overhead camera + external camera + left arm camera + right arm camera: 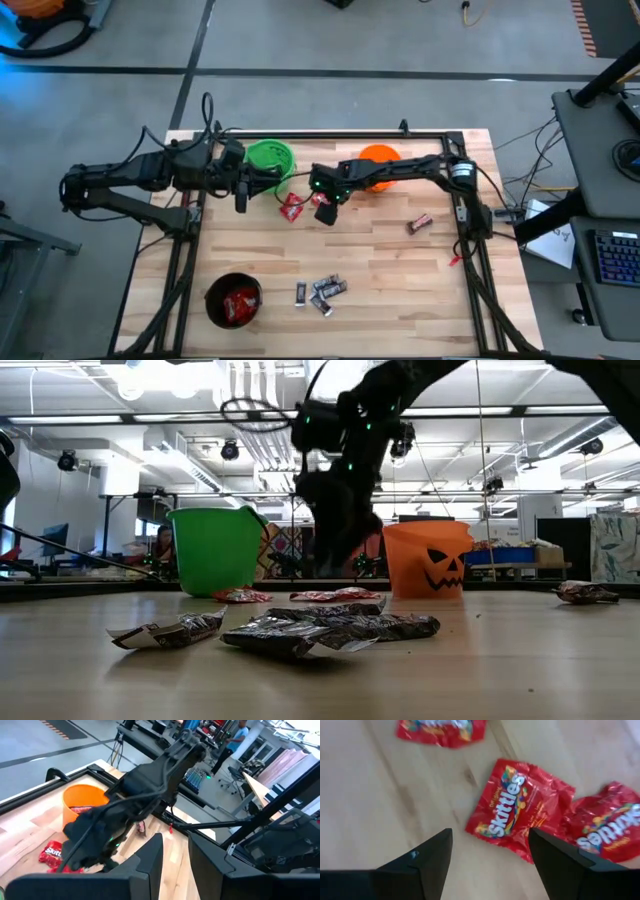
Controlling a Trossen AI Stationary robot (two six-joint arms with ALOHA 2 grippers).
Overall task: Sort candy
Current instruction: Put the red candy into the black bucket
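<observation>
The right tool [490, 851] hangs with its two dark fingers spread wide above a bright red, squarish Skittles packet [517, 807] lying flat on the pale wooden surface [370, 250], holding nothing. Two more red packets lie close by in the right wrist view, one [441, 731] beyond it and one [607, 827] just beside it. From above, this tool [323, 206] sits between the green round bucket [270, 158] and the orange round bucket [378, 160], next to the red packets [291, 207].

The left tool [242, 190] waits just in front of the green bucket, its fingers [147, 862] set narrow with a slim gap and nothing visible between them.

A dark brown-red bar [420, 224] lies alone toward the surface's right side. Small black-silver bars [322, 291] cluster near the front edge, beside the black round bucket [233, 300], which holds red packets.
</observation>
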